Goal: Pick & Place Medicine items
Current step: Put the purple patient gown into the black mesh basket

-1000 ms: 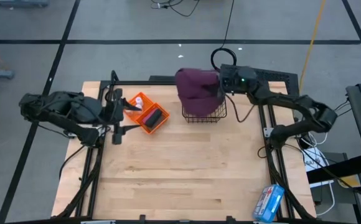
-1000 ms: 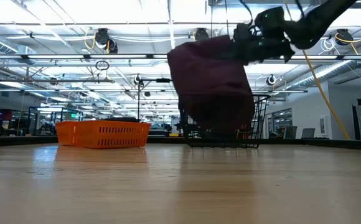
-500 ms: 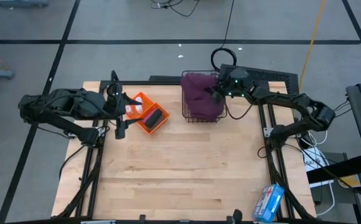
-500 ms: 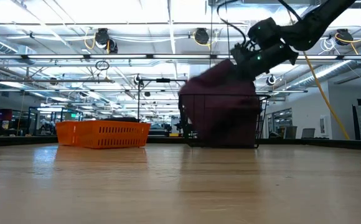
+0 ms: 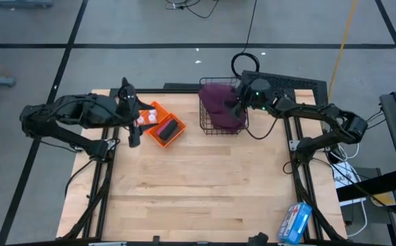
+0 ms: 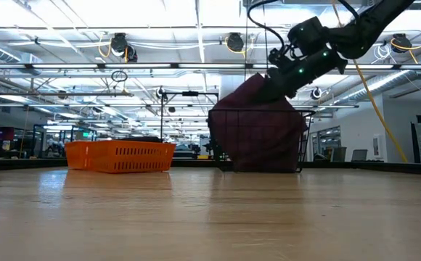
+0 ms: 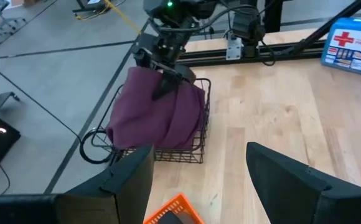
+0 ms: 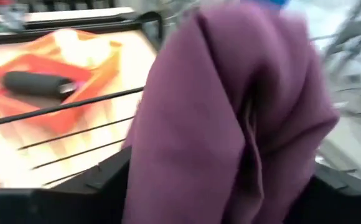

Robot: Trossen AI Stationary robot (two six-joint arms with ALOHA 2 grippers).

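Maroon cloth [image 5: 221, 107] fills the black wire basket [image 5: 222, 127] and is being released by the right gripper [image 5: 237, 104], fingers opening at its upper fold. Blue-and-white packet [image 5: 294, 223] lies well apart from both grippers at the table's near edge. Left gripper [image 5: 132, 120], fingers spread with nothing between them, hovers just beside the orange tray [image 5: 163, 134]. Medicine items [image 5: 147, 118]: small whitish bottles in the tray beside a dark roll [image 5: 170, 129], right by the left gripper; detail too small to tell.

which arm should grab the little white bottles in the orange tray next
Left. The left gripper hangs open right beside the orange tray holding the white bottles, while the right gripper is still releasing the maroon cloth into the basket.
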